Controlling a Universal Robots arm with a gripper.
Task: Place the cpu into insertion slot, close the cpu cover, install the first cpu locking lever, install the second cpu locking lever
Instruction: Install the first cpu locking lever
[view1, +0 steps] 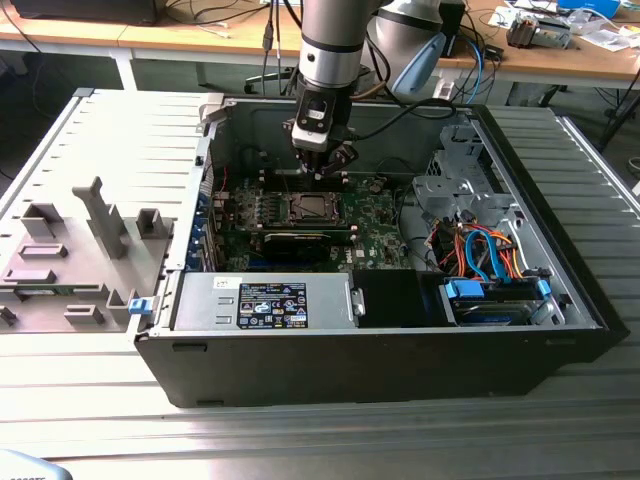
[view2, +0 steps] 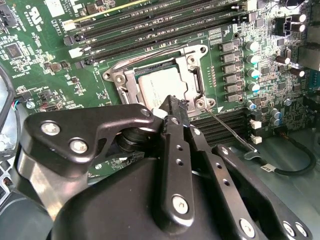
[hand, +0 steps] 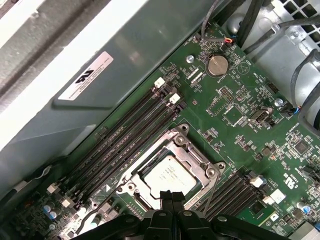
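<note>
With the cpu seated under the lowered cpu cover, the gripper is held pinched shut, empty, near a locking lever, presumably for pushing it.

Exterior view is lit evenly by diffuse overhead light, with no hard shadows. The inside of the computer case is rendered darker, deepest under the arm. Pale glare is carried by the ribbed grey surface at the exterior view's left. In the first wrist view the case wall is washed out by reflection and the cpu is lit flat. In the second wrist view the gripper is left dark, with soft highlights along its edges.
</note>
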